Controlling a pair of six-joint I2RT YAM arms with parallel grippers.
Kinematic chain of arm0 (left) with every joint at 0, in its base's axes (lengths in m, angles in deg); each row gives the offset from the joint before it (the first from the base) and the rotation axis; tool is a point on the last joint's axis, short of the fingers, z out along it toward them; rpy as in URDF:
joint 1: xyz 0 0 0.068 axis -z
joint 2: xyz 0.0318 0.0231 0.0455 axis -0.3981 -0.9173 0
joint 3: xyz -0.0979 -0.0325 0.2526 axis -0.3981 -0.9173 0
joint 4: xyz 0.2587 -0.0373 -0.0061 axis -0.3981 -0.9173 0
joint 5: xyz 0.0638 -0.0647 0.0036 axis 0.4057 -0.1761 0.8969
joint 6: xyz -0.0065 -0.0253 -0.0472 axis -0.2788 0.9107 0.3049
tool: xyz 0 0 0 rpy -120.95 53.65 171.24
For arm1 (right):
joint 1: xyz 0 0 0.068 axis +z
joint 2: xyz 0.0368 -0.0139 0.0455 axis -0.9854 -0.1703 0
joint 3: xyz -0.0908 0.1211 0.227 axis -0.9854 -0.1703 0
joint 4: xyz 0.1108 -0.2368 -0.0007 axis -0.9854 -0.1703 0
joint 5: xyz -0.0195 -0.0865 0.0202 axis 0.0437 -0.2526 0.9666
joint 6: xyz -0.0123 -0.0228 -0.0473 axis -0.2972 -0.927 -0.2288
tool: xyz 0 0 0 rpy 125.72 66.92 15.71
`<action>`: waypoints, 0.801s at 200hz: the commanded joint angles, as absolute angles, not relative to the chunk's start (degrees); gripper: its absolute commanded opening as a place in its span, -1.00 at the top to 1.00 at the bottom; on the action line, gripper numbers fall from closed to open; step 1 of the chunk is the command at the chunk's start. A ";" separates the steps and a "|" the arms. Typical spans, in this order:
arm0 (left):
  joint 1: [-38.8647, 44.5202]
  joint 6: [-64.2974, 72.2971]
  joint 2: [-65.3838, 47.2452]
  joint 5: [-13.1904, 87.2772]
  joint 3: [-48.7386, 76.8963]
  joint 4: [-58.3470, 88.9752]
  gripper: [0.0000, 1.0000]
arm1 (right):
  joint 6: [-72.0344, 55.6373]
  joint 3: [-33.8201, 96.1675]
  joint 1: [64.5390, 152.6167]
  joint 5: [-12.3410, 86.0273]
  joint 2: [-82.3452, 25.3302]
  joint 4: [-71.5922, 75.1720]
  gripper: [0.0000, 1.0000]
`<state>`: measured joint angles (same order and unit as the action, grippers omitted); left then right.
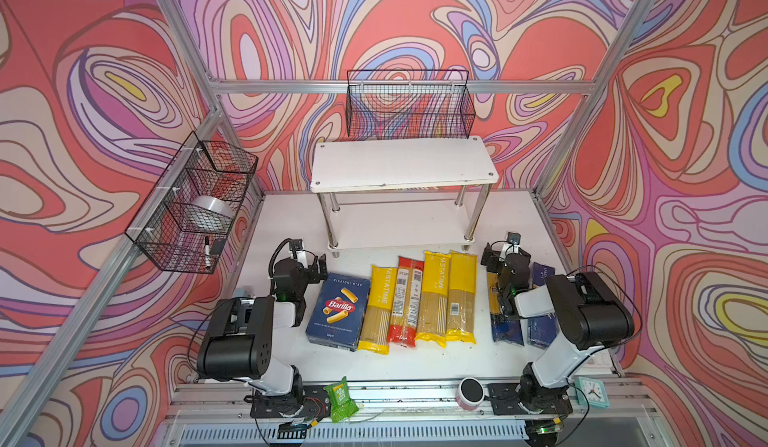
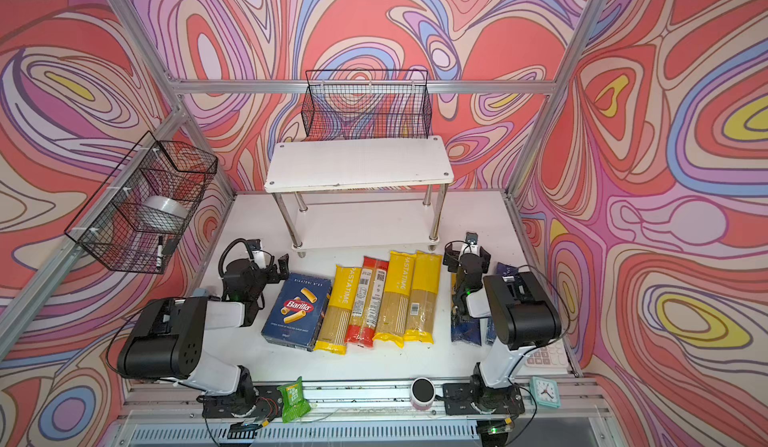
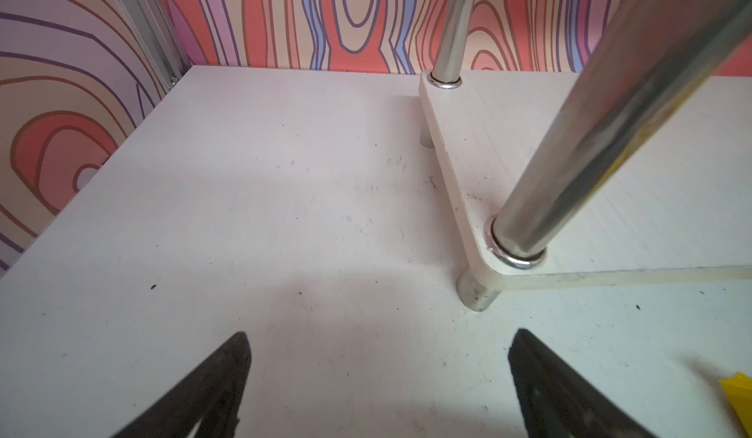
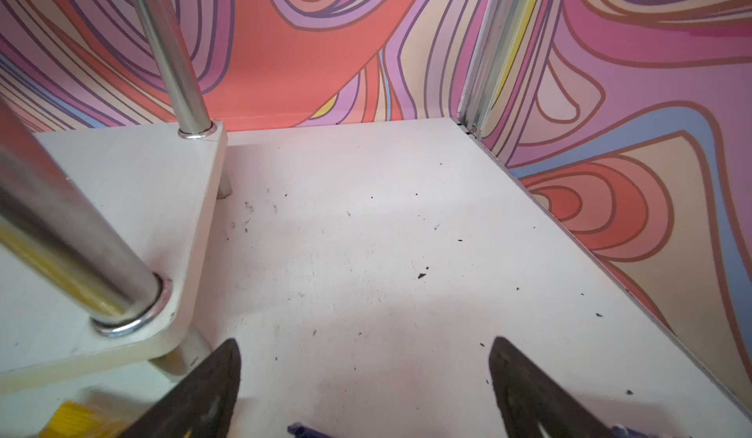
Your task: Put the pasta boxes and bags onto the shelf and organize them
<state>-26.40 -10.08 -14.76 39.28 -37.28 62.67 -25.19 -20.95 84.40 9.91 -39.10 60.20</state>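
In both top views, right of centre, the black-and-white right arm (image 1: 582, 312) covers much of a dark blue plastic spaghetti bag (image 1: 505, 328) and a long narrow dark blue cardboard box (image 1: 542, 330); their print is too small to read. At lower right, a pale calculator (image 2: 548, 359) shows only partly behind that arm. The left wrist view's edge cuts off a yellow bag corner (image 3: 738, 393).

My left gripper (image 3: 380, 334): jaws spread wide, nothing between them, over bare table.
My fingers (image 3: 211, 391): two dark tips, clear of the shelf.
Table (image 3: 244, 212): white, scuffed, speckled.
Shelf (image 3: 569, 163): lower white board, rounded corner, raised on a short foot.
Chrome legs (image 3: 590, 130): two, passing through the board.
Yellow bag (image 3: 738, 391): one corner showing.
Wall (image 3: 346, 8): swirl-patterned.
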 commanded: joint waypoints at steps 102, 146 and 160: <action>-25.96 -11.43 -14.99 38.53 -36.49 61.89 -1.00 | -24.67 -20.24 84.43 10.35 -39.32 60.00 -0.97; -25.99 -11.46 -15.02 38.53 -36.50 61.88 -1.00 | -24.66 -20.06 84.40 10.43 -39.32 59.74 -0.97; -25.94 -11.46 -15.04 38.50 -36.48 61.81 -1.00 | -24.37 -19.75 84.16 10.91 -39.32 59.12 -0.97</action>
